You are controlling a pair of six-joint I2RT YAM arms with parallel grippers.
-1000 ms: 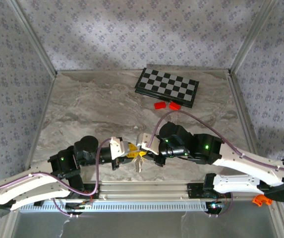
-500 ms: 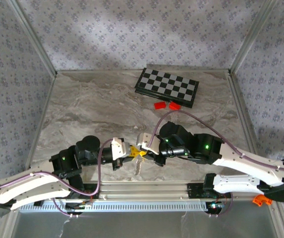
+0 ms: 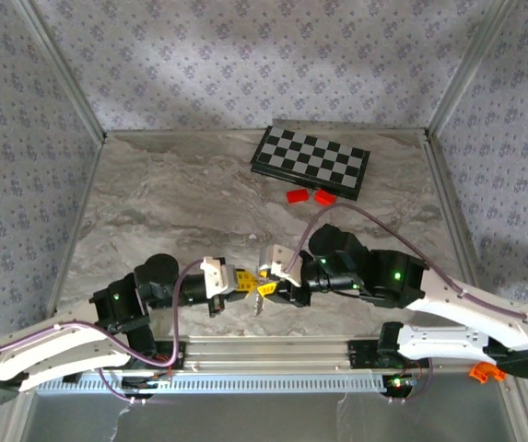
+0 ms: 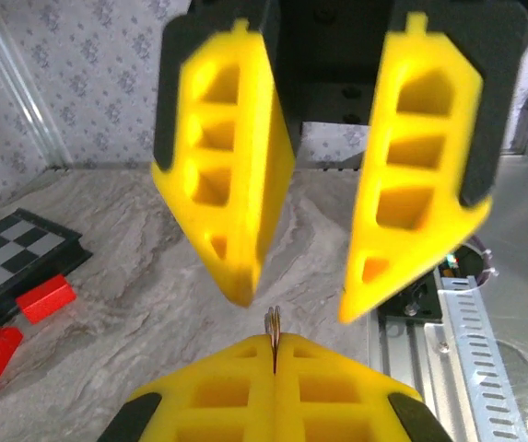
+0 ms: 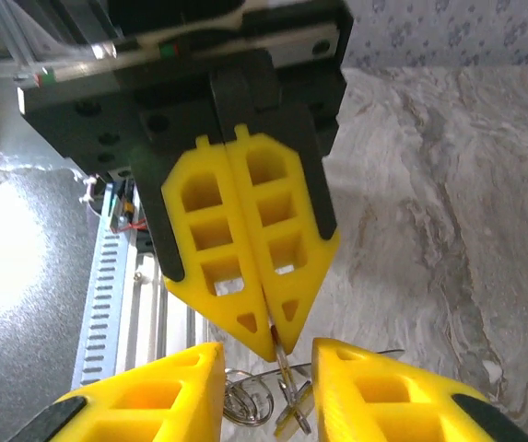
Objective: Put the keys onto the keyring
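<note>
1. The key bundle (image 3: pixel 259 299) hangs below the meeting tool tips, over the near part of the surface (image 3: pixel 181 203). The right wrist view shows its keyring (image 5: pixel 245 402) and keys (image 5: pixel 293 416).
2. The left tool (image 5: pixel 271 343) has its fingers pressed together, pinching a thin metal edge of the key bundle. Whether that edge is ring or key cannot be told.
3. The right tool (image 4: pixel 299 304) faces the left tool tip to tip, fingers spread either side of the key bundle.
4. A chessboard (image 3: pixel 310 161) lies at the far side, well apart. The left red brick (image 3: pixel 298 195) and the right red brick (image 3: pixel 324 195) lie just beside its near edge.
</note>
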